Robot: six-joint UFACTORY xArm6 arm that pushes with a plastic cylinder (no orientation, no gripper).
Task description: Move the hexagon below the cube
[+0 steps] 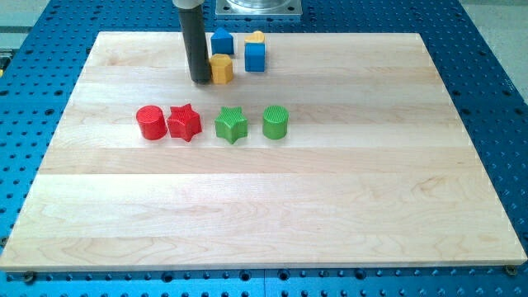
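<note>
The yellow hexagon (pixel 221 68) lies on the wooden board near the view's top, below the blue house-shaped block (pixel 221 41) and to the lower left of the blue cube (pixel 255 56). My tip (pixel 200 80) stands right against the hexagon's left side. A small yellow block (pixel 256 36) peeks out behind the blue cube; its shape cannot be made out.
In a row across the board's middle stand a red cylinder (pixel 150 122), a red star (pixel 184 122), a green star (pixel 232 124) and a green cylinder (pixel 275 122). The wooden board (pixel 264 206) lies on a blue perforated table.
</note>
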